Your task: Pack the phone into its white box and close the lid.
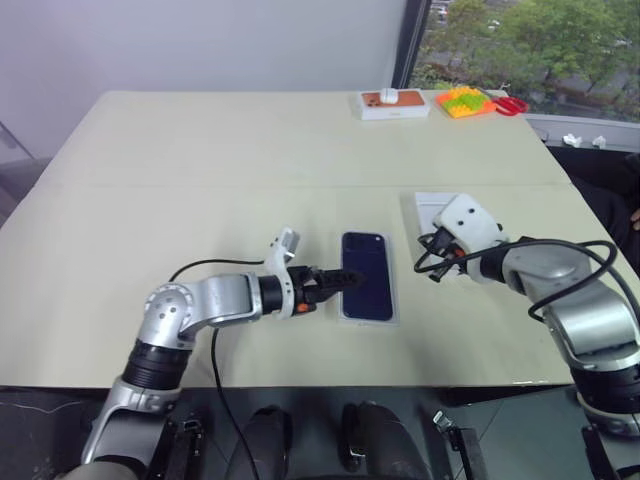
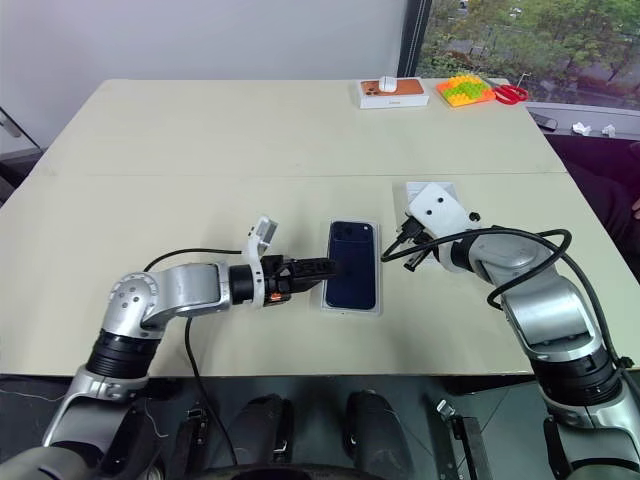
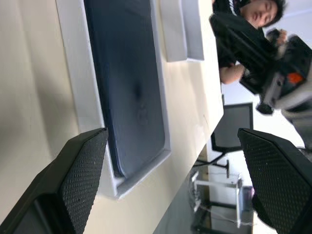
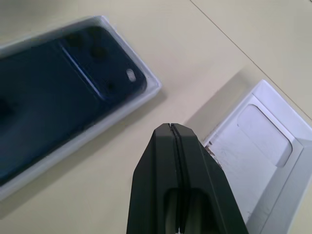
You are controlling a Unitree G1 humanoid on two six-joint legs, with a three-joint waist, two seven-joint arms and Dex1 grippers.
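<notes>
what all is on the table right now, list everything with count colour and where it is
phone: one, dark navy, lying in the white box
white box: one, white, near middle of the table, lid not on it
box lid: one, white with an oval recess, flat on the table beside the box, under the right arm
small white box with orange top: one, far edge
toy blocks: one cluster, orange, yellow and green, far edge near the window
red item: one, beside the blocks, too small to tell
left tool: black fingers open, at the box's near side
right tool: black, fingers shut
</notes>
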